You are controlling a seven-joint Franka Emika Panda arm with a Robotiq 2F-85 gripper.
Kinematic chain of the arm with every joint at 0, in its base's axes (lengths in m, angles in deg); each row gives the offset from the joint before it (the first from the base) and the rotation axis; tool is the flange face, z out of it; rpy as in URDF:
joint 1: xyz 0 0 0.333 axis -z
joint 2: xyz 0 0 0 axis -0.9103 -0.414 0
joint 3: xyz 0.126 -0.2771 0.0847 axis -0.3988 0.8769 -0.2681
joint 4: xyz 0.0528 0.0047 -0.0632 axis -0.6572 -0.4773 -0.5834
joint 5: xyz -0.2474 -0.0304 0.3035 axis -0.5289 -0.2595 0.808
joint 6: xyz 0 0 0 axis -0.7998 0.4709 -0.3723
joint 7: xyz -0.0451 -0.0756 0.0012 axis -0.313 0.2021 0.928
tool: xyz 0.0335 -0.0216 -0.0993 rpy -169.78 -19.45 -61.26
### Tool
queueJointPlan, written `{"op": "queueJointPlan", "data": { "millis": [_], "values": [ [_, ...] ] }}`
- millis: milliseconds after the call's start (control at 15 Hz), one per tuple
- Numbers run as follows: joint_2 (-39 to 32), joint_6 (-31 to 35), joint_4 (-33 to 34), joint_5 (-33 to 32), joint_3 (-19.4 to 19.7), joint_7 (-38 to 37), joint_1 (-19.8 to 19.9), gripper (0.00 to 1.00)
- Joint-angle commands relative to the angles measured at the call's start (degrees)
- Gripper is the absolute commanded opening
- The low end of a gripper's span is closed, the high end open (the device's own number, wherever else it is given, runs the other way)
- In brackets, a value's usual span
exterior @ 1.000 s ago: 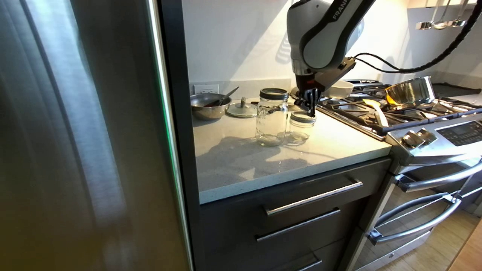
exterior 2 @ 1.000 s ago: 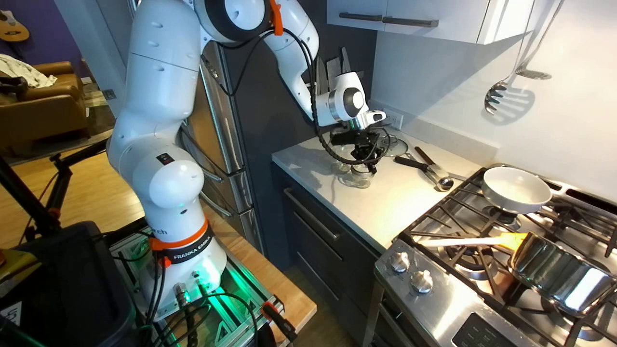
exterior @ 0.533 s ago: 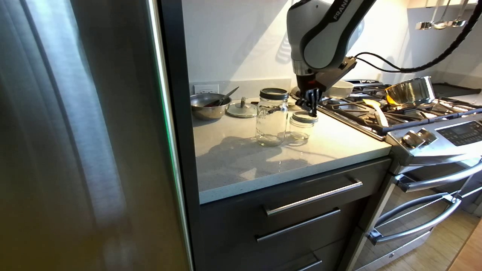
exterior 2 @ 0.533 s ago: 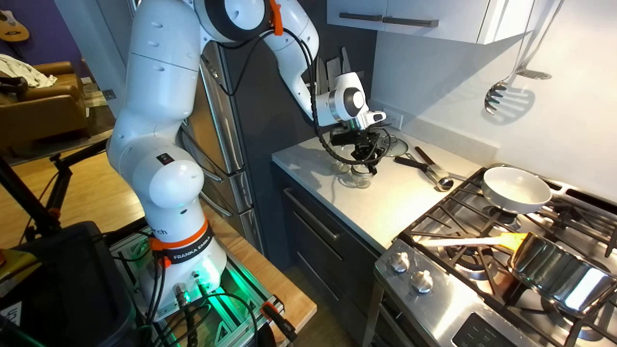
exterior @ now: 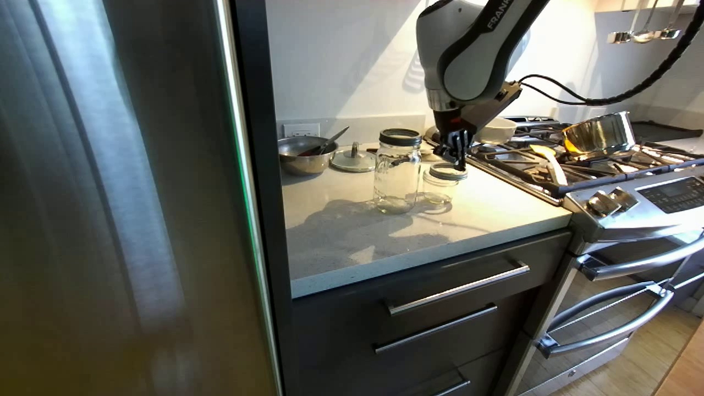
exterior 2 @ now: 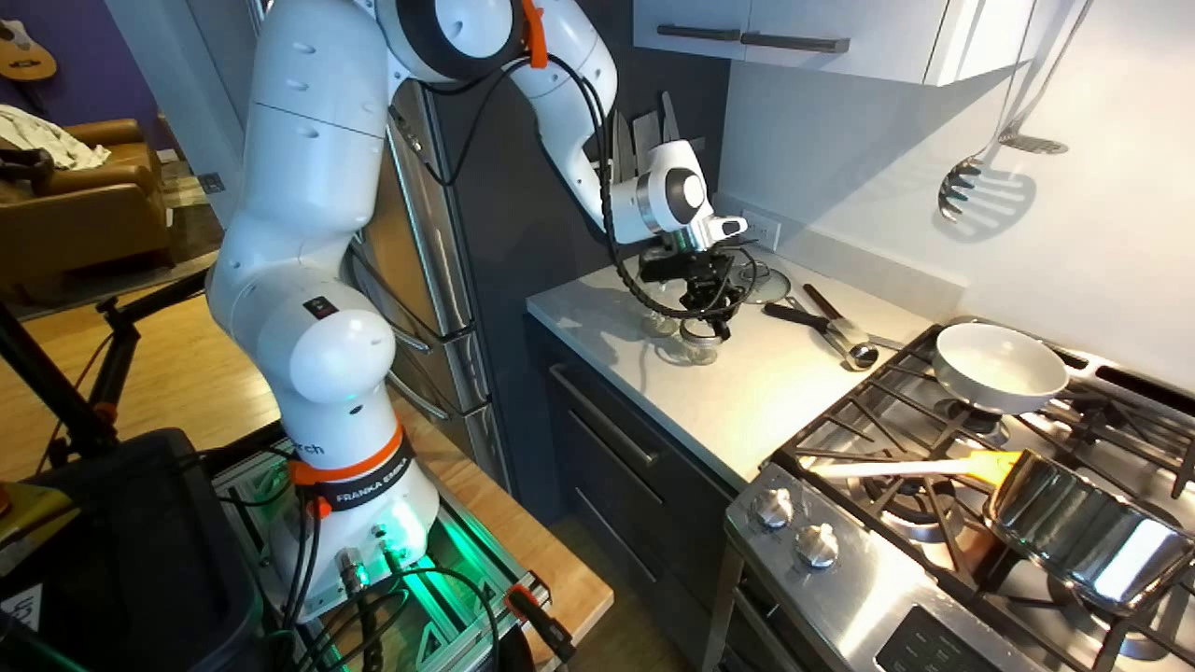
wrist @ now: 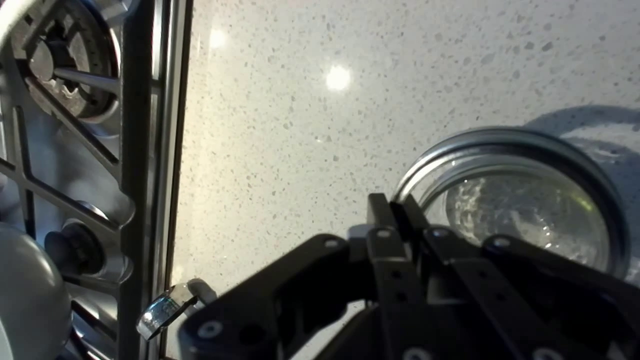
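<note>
Fingers (wrist: 382,212) of the black gripper (wrist: 395,202) stood nearly together in the wrist view, clamped on the rim of a metal ring (wrist: 580,157). Through the ring showed the glass of a short jar (wrist: 530,220). A speckled counter (wrist: 280,125) spread beneath; a shiny metal utensil (wrist: 162,312) lay by the edge of the stove (wrist: 135,175), and part of a white bowl (wrist: 30,295) showed over the grates.

In an exterior view, the gripper pointed downward and the ring sat off-centre over the short jar's mouth, jutting out on the stove side; whether it touched the glass was too small to tell. The short jar stood upright on the counter, just beside a tall jar (exterior: 397,179), also upright, with a dark band around its top. Behind them a glass lid (exterior: 349,161) lay near a metal bowl (exterior: 308,166) with a dark utensil (exterior: 334,140) leaning in it.

In an exterior view, the white arm (exterior 2: 313,187) reached over the counter, and the gripper partly hid both jars. Black-handled utensils (exterior 2: 798,315) lay between it and the stove. On the grates, a shiny pot (exterior 2: 1088,537) stood tilted, and the head of a yellow spatula (exterior 2: 920,468) met its side.
</note>
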Motion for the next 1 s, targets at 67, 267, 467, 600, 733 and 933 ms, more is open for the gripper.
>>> {"op": "queueJointPlan", "data": {
  "millis": [67,267,467,600,733,933],
  "values": [
    [-0.22,-0.65,0.3,-2.8,0.53,-3.24,-0.97,0.02],
    [-0.08,-0.24,0.21,-3.47,0.44,-4.05,-1.03,0.02],
    [-0.23,0.13,0.42,-4.16,0.44,-4.82,-1.09,0.02],
    [-0.45,0.65,0.61,-4.53,0.36,-5.62,-1.04,0.02],
    [-0.56,0.48,0.73,-4.63,0.26,-5.82,-1.0,0.02],
    [-0.7,0.17,0.72,-4.06,-0.07,-5.74,-0.89,0.02]
  ]
}}
